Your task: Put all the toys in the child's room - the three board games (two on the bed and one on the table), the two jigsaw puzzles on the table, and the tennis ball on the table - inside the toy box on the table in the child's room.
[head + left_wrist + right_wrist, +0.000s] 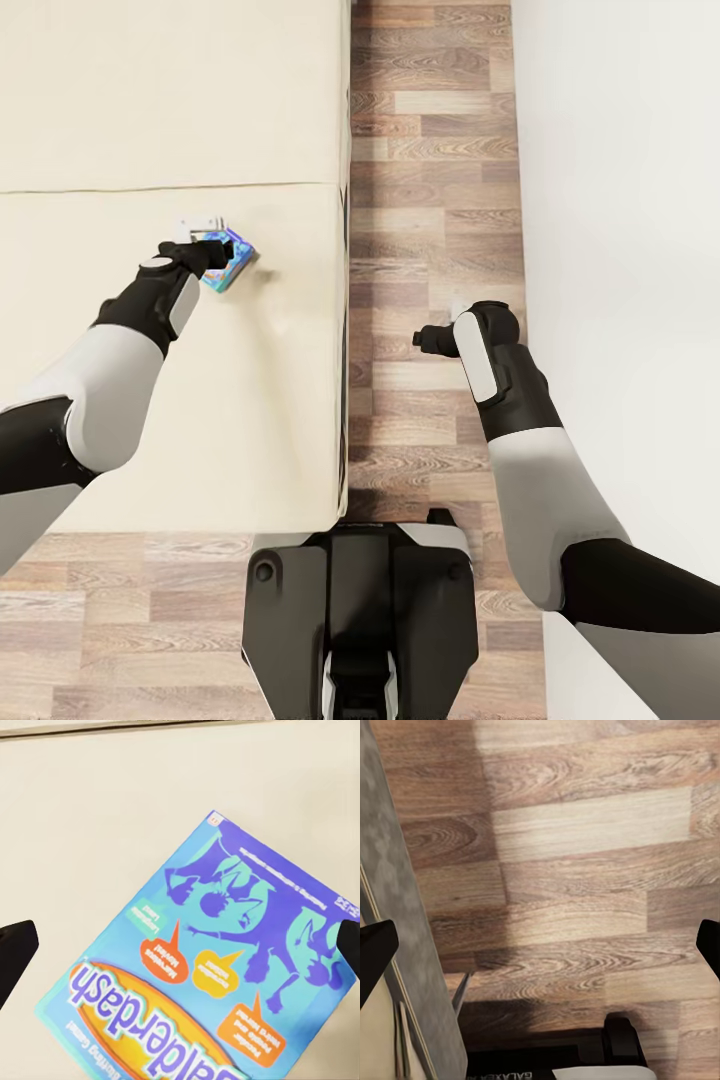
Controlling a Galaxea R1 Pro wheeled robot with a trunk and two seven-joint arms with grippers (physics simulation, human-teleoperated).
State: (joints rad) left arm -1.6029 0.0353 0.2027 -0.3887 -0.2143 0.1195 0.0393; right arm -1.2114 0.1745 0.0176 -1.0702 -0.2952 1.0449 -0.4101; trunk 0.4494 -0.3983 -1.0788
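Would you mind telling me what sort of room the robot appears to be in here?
Probably a bedroom: a wide beige bed fills much of the head view, wood-plank flooring runs beside it, and a blue board game lies on the mattress under the left gripper.

Bed left, floor strip right, robot base at foot.
Board game point(226, 262) flat on bed point(150, 100), under L gripper point(214, 252); R gripper point(420, 341) over floor point(430, 150) just beside bed edge; wall point(620, 200) further right.
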